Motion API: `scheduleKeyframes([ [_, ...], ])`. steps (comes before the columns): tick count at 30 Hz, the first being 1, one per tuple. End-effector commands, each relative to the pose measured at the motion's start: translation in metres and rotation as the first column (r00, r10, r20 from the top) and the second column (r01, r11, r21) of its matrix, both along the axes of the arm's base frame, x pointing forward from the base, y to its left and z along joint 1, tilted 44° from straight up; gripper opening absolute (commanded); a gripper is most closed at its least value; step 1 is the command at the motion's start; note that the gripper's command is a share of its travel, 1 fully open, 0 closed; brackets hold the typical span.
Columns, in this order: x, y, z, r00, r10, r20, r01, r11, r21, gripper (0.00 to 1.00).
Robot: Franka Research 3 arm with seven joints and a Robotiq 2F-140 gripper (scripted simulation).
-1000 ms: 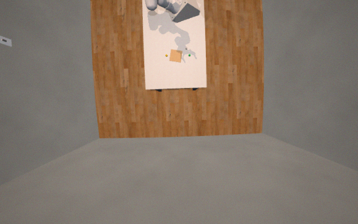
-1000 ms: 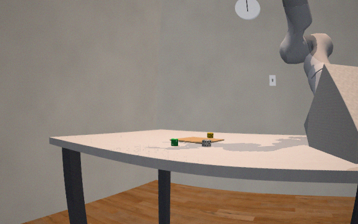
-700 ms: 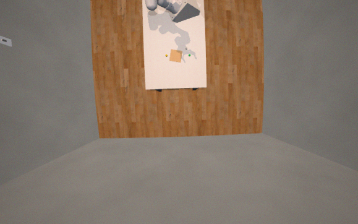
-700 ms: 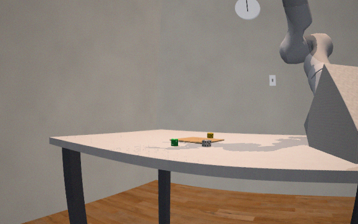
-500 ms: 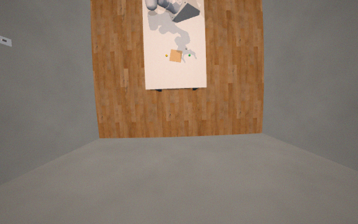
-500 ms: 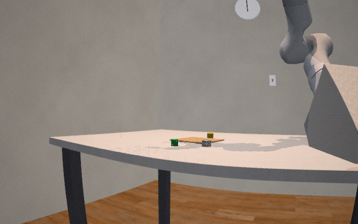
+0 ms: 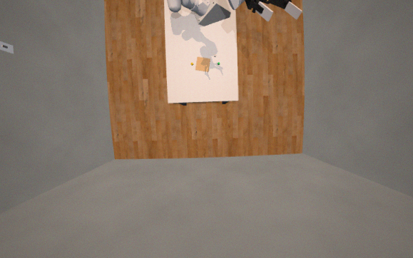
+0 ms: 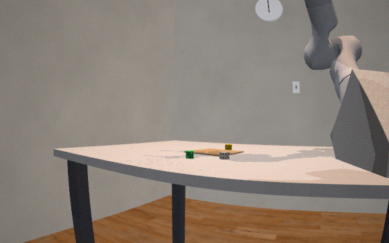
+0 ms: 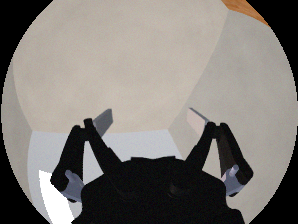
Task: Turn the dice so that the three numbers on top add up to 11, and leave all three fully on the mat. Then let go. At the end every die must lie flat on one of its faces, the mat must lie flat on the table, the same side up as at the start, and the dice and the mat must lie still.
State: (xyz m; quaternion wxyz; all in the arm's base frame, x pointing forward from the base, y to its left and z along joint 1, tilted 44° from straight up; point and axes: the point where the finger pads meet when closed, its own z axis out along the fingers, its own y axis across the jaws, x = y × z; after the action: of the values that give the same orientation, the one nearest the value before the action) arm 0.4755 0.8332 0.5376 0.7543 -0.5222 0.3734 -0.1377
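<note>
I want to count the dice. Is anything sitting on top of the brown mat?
No die shows on the brown mat. The green die, white die and yellow die sit beside its edges. A grey shadow crosses it.

The top view looks straight down from high above the white table (image 7: pixel 202 89), which sits small near the upper edge. The exterior view stands low and fairly close beside the same table (image 8: pixel 213 171), near tabletop height, facing a wall corner beyond it. Both show the tan mat (image 7: pixel 202 64) (image 8: pixel 218 152) on the table. The wrist view, mounted behind the wide-open gripper (image 9: pixel 149 119), faces pale surfaces past the table.
</note>
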Motion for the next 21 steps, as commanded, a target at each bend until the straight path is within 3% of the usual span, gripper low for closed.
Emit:
scheduleKeyframes([
  [1, 0.045, -0.050, 0.007, 0.993, -0.095, -0.069, 0.100, 0.992, 0.079, 1.00],
  [4, 0.045, -0.050, 0.007, 0.993, -0.095, -0.069, 0.100, 0.992, 0.079, 1.00],
  [5, 0.075, -0.083, 0.008, 0.982, -0.153, -0.111, 0.165, 0.979, 0.115, 1.00],
  [6, 0.075, -0.083, 0.008, 0.982, -0.153, -0.111, 0.165, 0.979, 0.115, 1.00],
  [7, 0.098, -0.113, 0.007, 0.966, -0.209, -0.155, 0.232, 0.961, 0.148, 1.00],
  [9, 0.105, -0.122, 0.007, 0.964, -0.214, -0.159, 0.239, 0.959, 0.152, 1.00],
  [11, 0.132, -0.162, 0.003, 0.936, -0.278, -0.214, 0.319, 0.929, 0.187, 1.00],
  [13, 0.134, -0.166, 0.003, 0.936, -0.278, -0.214, 0.319, 0.929, 0.187, 1.00],
  [14, 0.157, -0.204, -0.002, 0.904, -0.334, -0.266, 0.394, 0.894, 0.215, 1.00],
  [16, 0.162, -0.214, -0.004, 0.899, -0.342, -0.273, 0.404, 0.888, 0.219, 1.00],
  [17, 0.177, -0.245, -0.010, 0.867, -0.385, -0.317, 0.465, 0.852, 0.238, 1.00],
  [18, 0.183, -0.259, -0.013, 0.852, -0.402, -0.336, 0.491, 0.836, 0.245, 1.00],
  [21, 0.186, -0.267, -0.014, 0.851, -0.403, -0.337, 0.493, 0.835, 0.246, 1.00],
])
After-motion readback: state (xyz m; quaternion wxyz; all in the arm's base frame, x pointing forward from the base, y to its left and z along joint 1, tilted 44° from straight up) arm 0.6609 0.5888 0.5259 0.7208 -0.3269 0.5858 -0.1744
